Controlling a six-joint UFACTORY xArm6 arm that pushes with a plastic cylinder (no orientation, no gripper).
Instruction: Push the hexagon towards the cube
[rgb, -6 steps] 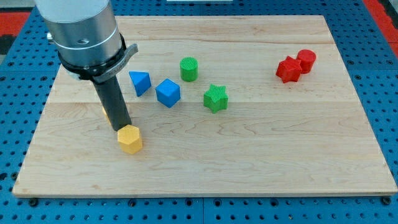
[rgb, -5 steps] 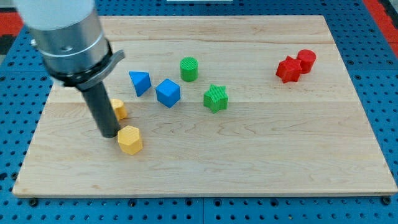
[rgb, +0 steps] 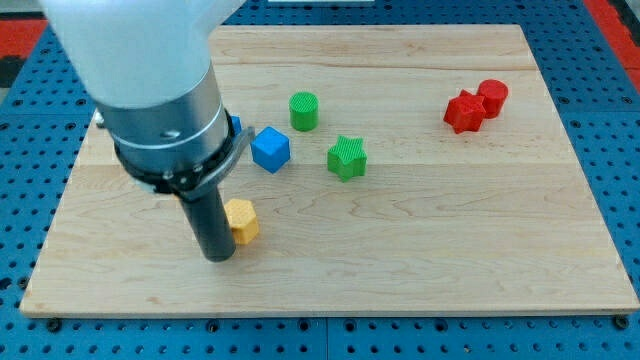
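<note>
The yellow hexagon block (rgb: 243, 221) lies on the wooden board (rgb: 420, 230) at lower left of centre. My tip (rgb: 219, 256) stands just left of and below it, touching or almost touching its left side. The blue cube (rgb: 270, 149) sits above and to the right of the hexagon, with a gap between them. The rod and the arm's body hide the board's upper left, including most of a blue block (rgb: 235, 126) and the other yellow block.
A green cylinder (rgb: 304, 110) stands above the blue cube. A green star-like block (rgb: 347, 157) lies right of the cube. A red star-like block (rgb: 463, 112) and a red cylinder (rgb: 492, 96) touch at upper right.
My tip has swung from the hexagon's upper left round to its lower left. The hexagon has slid right and slightly up, closer to the blue cube. The arm now covers the small yellow block.
</note>
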